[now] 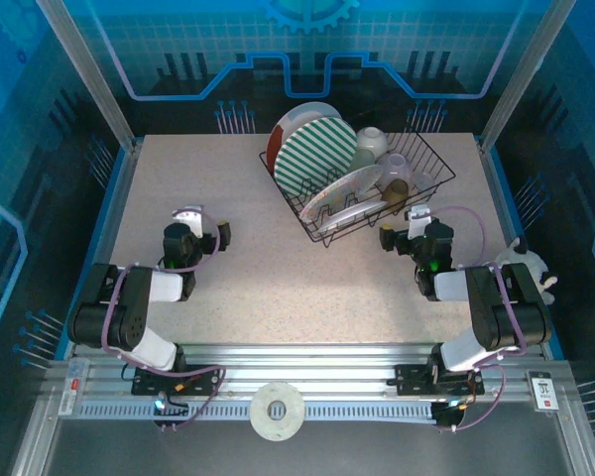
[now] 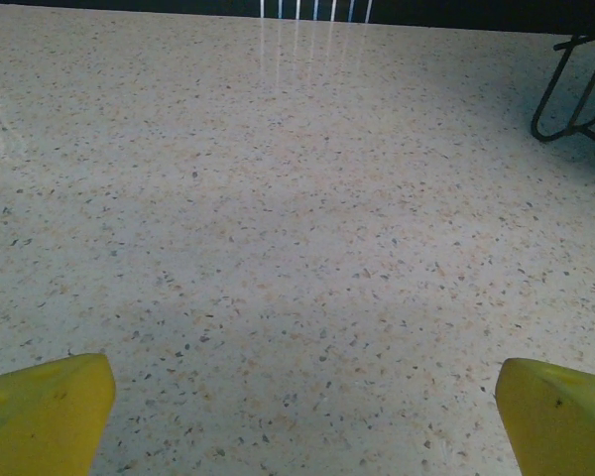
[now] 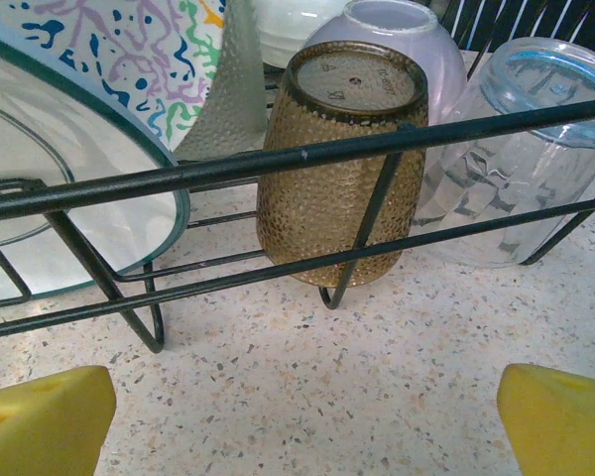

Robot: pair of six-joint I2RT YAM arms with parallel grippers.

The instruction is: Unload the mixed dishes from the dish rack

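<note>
1. A black wire rectangular dish rack (image 1: 439,161) sits askew at the far right of the speckled tabletop (image 1: 238,288), loaded.
2. A green-and-white striped round plate (image 1: 318,151) stands upright at the rack's left end, just in front of a red-brown and white round plate (image 1: 299,116).
3. A round plate with multicolour squiggles (image 3: 129,50) leans behind the near wires.
4. A small brown dimpled cup (image 3: 342,159) stands upside down.
5. A translucent cup (image 3: 516,149) lies tilted beside it.
6. A small cream bowl (image 1: 370,141) sits at the rack's far side.

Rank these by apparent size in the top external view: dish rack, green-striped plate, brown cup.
1. dish rack, largest by far
2. green-striped plate
3. brown cup, smallest, partly hidden among the other dishes
</note>
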